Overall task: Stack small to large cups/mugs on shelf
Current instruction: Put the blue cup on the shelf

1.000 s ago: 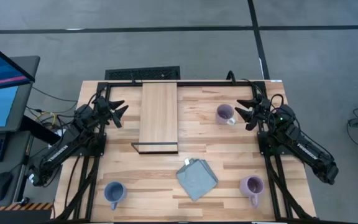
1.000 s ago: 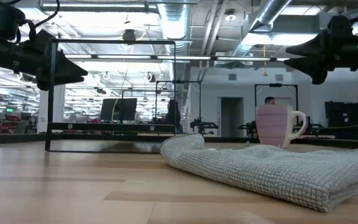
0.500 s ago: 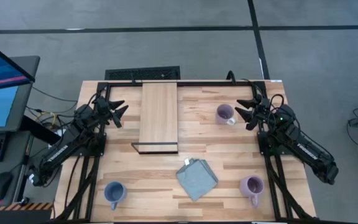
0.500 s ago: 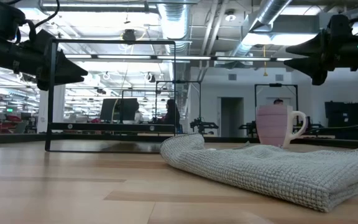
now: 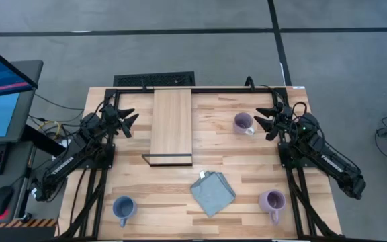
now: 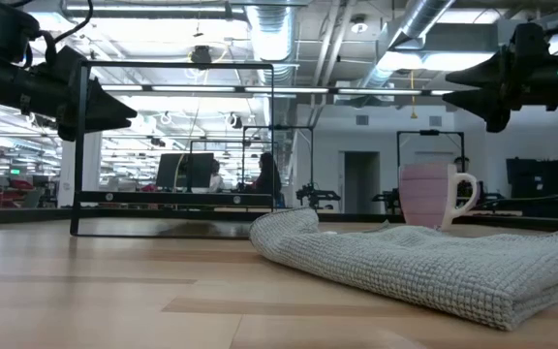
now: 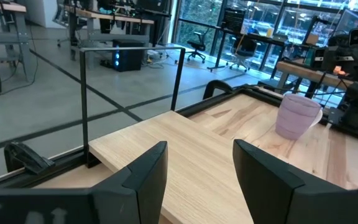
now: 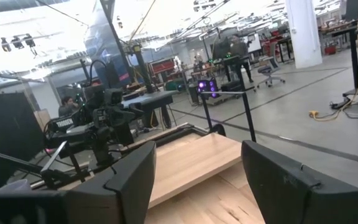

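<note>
Right now the three mugs stand apart on the worktop [image 5: 247,161], none on the shelf [image 5: 172,123], which lies bare at the far middle. One purple mug [image 5: 242,123] sits far right, just beside the right claw [image 5: 263,123], whose fingers are spread and hold nothing. The other purple mug [image 5: 271,200] is near right, and the blue mug [image 5: 123,208] near left. A folded grey cloth [image 5: 213,193] lies between them. The left claw [image 5: 129,122], also spread and empty, hangs left of the shelf. No readable writing shows on anything but the arms.
</note>
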Controlling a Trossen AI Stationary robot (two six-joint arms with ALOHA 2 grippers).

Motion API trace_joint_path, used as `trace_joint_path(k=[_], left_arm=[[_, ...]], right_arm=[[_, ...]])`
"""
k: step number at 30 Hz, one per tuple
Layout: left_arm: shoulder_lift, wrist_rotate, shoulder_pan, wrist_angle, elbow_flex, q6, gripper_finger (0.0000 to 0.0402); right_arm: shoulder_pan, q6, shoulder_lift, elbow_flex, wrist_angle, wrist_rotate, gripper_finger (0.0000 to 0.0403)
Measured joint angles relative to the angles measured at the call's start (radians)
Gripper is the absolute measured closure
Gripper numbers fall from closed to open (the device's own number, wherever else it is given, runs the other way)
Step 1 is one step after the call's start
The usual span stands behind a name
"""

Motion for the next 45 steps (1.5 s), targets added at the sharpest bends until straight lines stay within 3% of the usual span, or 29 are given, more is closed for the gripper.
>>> trace_joint_path(k=[19,38,42,45], left_arm=[[0.000,0.031,0.000,0.002,0.000,-0.023,0.0227],[0.000,0.064,0.000,0.116,-0.002,-0.025,0.0187],[0.000,0.117,-0.001,0.169,-0.002,-0.026,0.0166],[0.000,0.212,-0.001,0.255,-0.002,-0.026,0.0156]], right_arm=[[0.000,0.000,0.000,0.000,0.000,0.002,0.0143],[0.000,0.000,0.000,0.000,-0.020,0.002,0.0143],[0.000,-0.002,0.000,0.000,-0.037,0.002,0.0143],[0.000,-0.008,0.000,0.000,-0.040,0.002,0.0143]])
